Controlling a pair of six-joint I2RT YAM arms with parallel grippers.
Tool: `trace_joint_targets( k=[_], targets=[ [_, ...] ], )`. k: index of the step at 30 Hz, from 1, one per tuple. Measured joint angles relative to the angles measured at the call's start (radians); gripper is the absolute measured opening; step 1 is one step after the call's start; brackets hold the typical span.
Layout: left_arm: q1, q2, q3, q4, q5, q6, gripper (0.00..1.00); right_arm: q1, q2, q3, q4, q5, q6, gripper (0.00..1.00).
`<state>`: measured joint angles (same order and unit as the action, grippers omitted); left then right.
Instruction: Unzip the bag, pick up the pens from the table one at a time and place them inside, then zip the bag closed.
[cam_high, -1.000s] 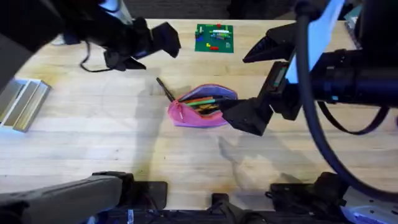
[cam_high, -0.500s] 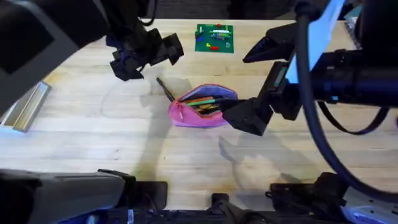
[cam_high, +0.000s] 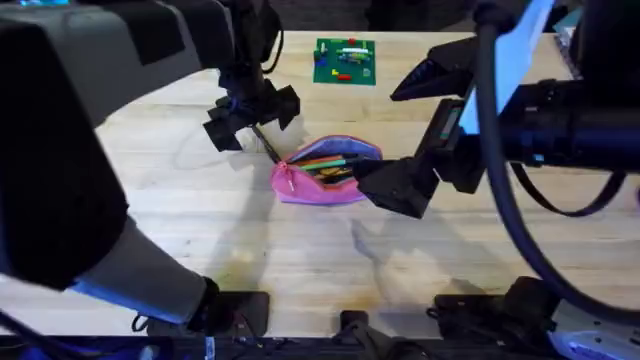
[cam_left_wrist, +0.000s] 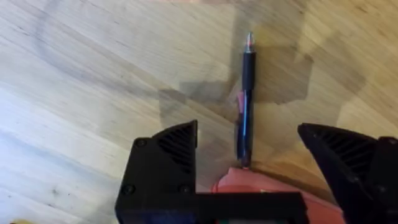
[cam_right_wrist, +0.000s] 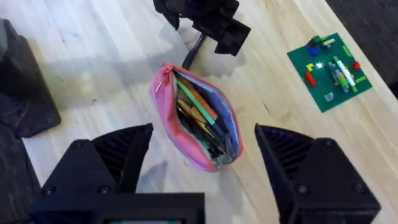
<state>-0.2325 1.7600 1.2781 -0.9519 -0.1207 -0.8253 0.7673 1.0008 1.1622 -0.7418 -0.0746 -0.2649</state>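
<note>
Left gripper (cam_high: 252, 118) spread wide above the black pen (cam_high: 266, 143); bag (cam_high: 325, 170) unzipped at table (cam_high: 200, 220) centre.
Overhead: right gripper (cam_high: 410, 130) gapes wide, empty, beside the bag. Left wrist: pen (cam_left_wrist: 246, 99) lies between open fingers (cam_left_wrist: 165, 165), its end touching the bag (cam_left_wrist: 249, 182). Right wrist: pens fill the bag (cam_right_wrist: 198, 118); green board (cam_right_wrist: 329, 71) well apart.
</note>
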Motion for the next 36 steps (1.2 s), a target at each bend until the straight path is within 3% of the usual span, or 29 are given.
trace_joint_targets(
  k=[18,21,30,36],
  targets=[
    [0.000,0.107,0.001,0.072,0.004,-0.088,0.995,0.000,0.000,0.000,0.000,0.000,0.000,0.998],
    [0.000,0.120,0.015,0.072,0.015,-0.097,0.700,0.000,0.000,0.000,0.000,0.008,0.000,0.997],
    [0.000,0.120,0.017,0.065,0.011,-0.097,0.071,0.000,0.000,0.000,0.000,0.037,0.000,0.998],
    [0.000,0.120,0.018,0.066,0.008,-0.099,0.049,0.000,0.000,0.000,0.000,0.043,0.000,0.998]
  ],
)
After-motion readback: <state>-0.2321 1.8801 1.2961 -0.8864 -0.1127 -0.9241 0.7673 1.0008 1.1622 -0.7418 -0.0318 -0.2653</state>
